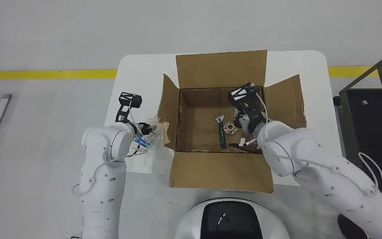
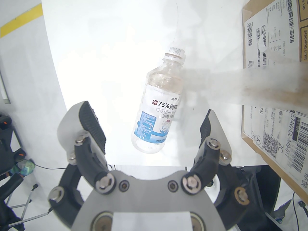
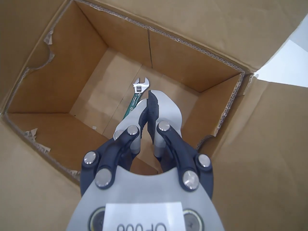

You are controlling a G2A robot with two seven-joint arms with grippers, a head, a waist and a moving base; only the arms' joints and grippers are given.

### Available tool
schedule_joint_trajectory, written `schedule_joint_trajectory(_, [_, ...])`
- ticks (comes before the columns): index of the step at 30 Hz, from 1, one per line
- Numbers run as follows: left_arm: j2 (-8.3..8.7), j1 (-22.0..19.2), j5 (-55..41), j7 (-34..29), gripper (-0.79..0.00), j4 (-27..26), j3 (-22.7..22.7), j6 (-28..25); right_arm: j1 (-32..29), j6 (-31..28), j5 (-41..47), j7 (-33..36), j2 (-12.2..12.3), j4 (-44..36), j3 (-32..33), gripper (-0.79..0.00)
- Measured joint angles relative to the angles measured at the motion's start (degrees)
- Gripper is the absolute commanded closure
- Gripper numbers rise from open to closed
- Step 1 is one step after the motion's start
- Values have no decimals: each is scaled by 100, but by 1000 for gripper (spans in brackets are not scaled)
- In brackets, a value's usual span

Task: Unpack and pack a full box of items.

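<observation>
Where the top view looks down, the open box (image 1: 221,77) sits mid-table (image 1: 140,74) with all four flaps folded out. The near flap reaches toward the table's front edge, and the right flap leaves only a narrow bare margin. Open table runs along the left side and the far left corner. The left arm (image 1: 110,149) is over that left strip, just beside the left flap. The right arm (image 1: 286,146) crosses the near right corner of the box and goes down inside. A green-handled wrench (image 1: 221,130) lies on the box floor, with what may be a small metal fitting (image 1: 231,127) just beside it. A yellow floor line (image 1: 59,74) runs behind the table.

Left wrist view: the left gripper (image 2: 149,111) has its fingers (image 2: 92,123) spread wide. The clear bottle (image 2: 156,121) lies on the table below the gap and touches neither pad. Its cap points away from the wrist. The labelled outer wall of the box stands near, and a blurred flap (image 2: 272,85) crosses in front of it.

Right wrist view: the right gripper (image 3: 148,99) hangs inside the box with its fingers pressed together and nothing visible between them. The box walls close in on every side. The fingers hide the lower part of the wrench handle, so only the head and upper handle show.
</observation>
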Motion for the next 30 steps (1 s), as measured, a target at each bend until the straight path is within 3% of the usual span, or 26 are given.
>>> schedule_joint_trajectory(4, [0, 0, 0, 0, -785, 0, 0, 0, 505, 759, -161, 203, -302, 578, -607, 0])
schedule_joint_trajectory(8, [0, 0, 0, 0, -785, 0, 0, 0, 910, 1135, -3, 266, -596, 1221, -1040, 0])
schedule_joint_trajectory(15, [0, 0, 0, 0, -785, 0, 0, 0, 930, 1141, 13, 263, -612, 1264, -1061, 0])
schedule_joint_trajectory(17, [0, 0, 0, 0, -785, 0, 0, 0, 931, 1141, 13, 263, -612, 1264, -1061, -55])
schedule_joint_trajectory(18, [0, 0, 0, 0, -785, 0, 0, 0, 931, 1141, 13, 263, -612, 1265, -1061, 0])
schedule_joint_trajectory(26, [0, 0, 0, 0, -785, 0, 0, 0, 589, 904, 212, -190, -683, 1207, -933, 0])
schedule_joint_trajectory(27, [0, 0, 0, 0, -785, 0, 0, 0, 544, 965, 229, -245, -715, 1244, -955, -40])
schedule_joint_trajectory(28, [0, 0, 0, 0, -785, 0, 0, 0, 514, 1014, 252, -278, -742, 1278, -972, -142])
schedule_joint_trajectory(30, [0, 0, 0, 0, -785, 0, 0, 0, 460, 1113, 329, -336, -805, 1401, -1004, -132])
